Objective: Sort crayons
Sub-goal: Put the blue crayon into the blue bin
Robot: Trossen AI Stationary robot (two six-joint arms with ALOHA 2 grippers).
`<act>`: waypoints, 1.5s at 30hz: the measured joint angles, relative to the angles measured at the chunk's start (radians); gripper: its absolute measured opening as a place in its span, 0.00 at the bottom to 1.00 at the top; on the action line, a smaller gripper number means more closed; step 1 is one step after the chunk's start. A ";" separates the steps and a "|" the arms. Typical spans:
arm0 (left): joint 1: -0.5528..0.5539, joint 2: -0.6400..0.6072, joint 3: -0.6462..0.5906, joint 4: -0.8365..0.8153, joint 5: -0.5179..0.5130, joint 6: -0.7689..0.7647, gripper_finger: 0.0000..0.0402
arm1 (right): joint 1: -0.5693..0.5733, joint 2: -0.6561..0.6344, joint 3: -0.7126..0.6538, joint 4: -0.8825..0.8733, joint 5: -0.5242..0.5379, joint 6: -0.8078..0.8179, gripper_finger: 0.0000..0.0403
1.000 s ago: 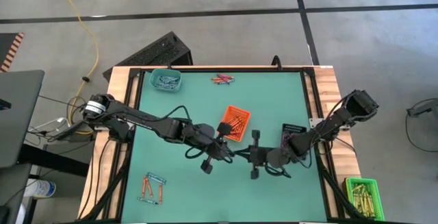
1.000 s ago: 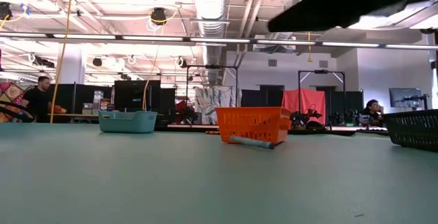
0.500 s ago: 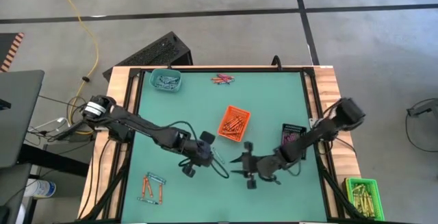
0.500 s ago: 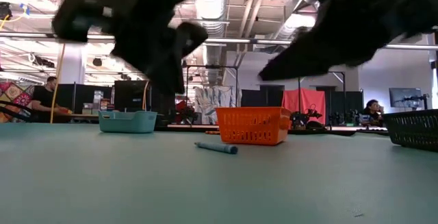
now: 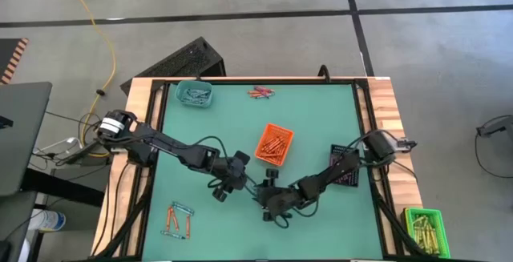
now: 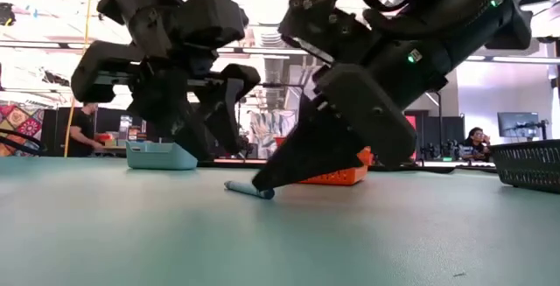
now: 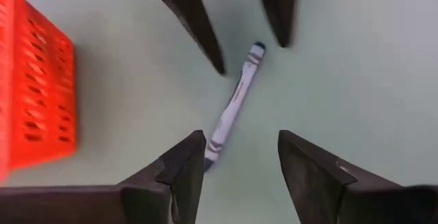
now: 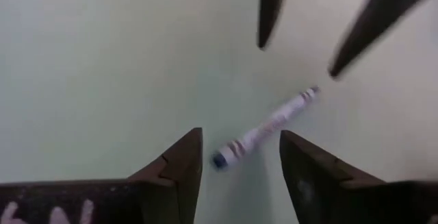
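A single blue-grey crayon (image 7: 233, 107) lies flat on the green table (image 5: 321, 110), also seen in the right wrist view (image 8: 263, 128) and the low view (image 6: 249, 190). My left gripper (image 7: 241, 136) is open just above it, a finger on either side of one end. My right gripper (image 8: 239, 133) is open over the other end, coming from the opposite side. In the high view the left gripper (image 5: 243, 179) and the right gripper (image 5: 266, 195) face each other near the table's middle. More crayons lie loose or in trays.
An orange tray (image 5: 274, 144) of orange-red crayons stands just beyond the grippers. There is a teal tray (image 5: 194, 94) at the far left and a black tray (image 5: 346, 166) at the right under the right arm. Loose crayons lie at the far edge (image 5: 260, 93) and near left (image 5: 178, 220). A green tray (image 5: 423, 228) sits beside the table.
Both grippers have come down from high above the table and moved toward its near left, and both have opened. The blue-grey crayon has stayed on the table and shifted from right in front of the orange tray toward the table's left.
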 joint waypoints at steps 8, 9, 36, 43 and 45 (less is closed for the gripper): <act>0.026 0.098 -0.006 0.082 0.085 -0.005 0.44 | -0.010 0.021 0.017 -0.055 0.002 0.129 0.40; 0.026 0.116 -0.001 0.090 0.095 -0.005 0.44 | -0.012 0.021 0.016 -0.063 -0.001 0.143 0.39; 0.040 0.209 0.059 0.015 0.110 -0.069 0.33 | -0.037 0.027 0.016 -0.083 -0.016 0.088 0.00; 0.040 0.186 0.059 0.004 0.086 -0.111 0.38 | -0.037 0.008 0.014 -0.132 0.040 0.084 0.00; 0.039 0.176 0.058 -0.004 0.069 -0.122 0.38 | -0.036 0.008 0.015 -0.132 0.044 0.083 0.00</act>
